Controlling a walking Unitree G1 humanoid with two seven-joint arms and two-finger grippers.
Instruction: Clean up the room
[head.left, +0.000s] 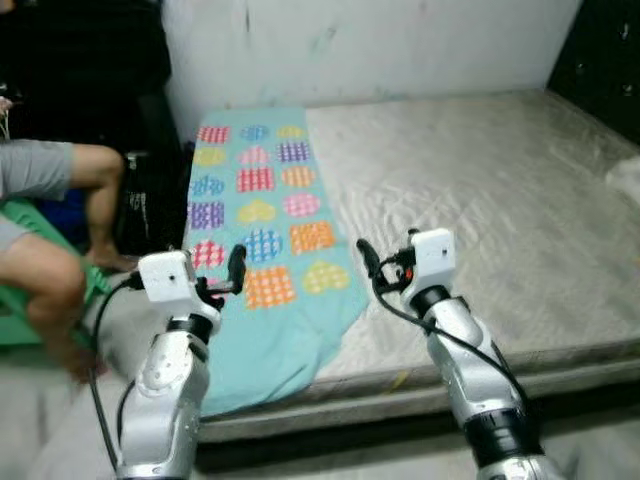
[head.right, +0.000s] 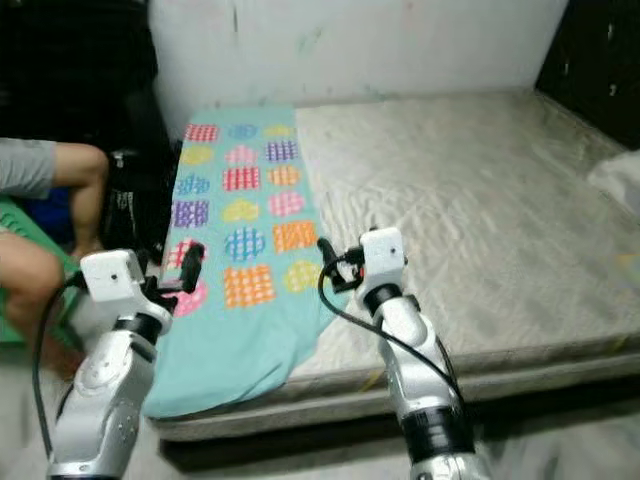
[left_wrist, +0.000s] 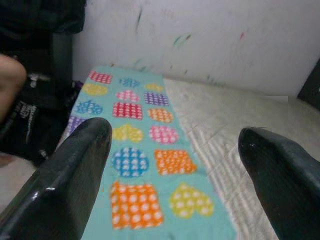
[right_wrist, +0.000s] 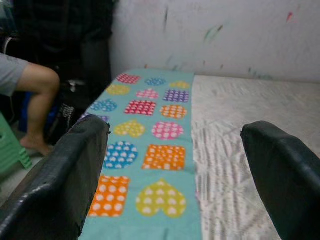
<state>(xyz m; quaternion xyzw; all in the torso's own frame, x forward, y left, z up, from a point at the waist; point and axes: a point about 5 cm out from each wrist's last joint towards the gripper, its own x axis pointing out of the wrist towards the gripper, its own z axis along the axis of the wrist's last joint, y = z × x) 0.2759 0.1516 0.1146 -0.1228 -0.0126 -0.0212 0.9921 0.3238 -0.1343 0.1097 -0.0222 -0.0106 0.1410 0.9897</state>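
Note:
A teal blanket (head.left: 262, 235) printed with colourful hearts lies along the left side of a bare grey mattress (head.left: 480, 200), and its near end hangs over the front edge. My left gripper (head.left: 228, 278) hovers over the blanket's near left part, open with nothing between its fingers (left_wrist: 65, 175). My right gripper (head.left: 375, 268) is raised just right of the blanket's near edge, above the mattress. It is also open and empty, with its fingers (right_wrist: 280, 170) spread wide. In both wrist views the blanket (right_wrist: 150, 130) stretches away toward the white wall.
A person sits at the left on a green stool (head.left: 30, 325), with bare legs (head.left: 50, 275) close to the bed's corner. A black bag (head.left: 140, 205) stands between the person and the bed. A white cloth (head.left: 625, 180) lies at the mattress's right edge, and dark furniture (head.left: 600, 50) stands behind it.

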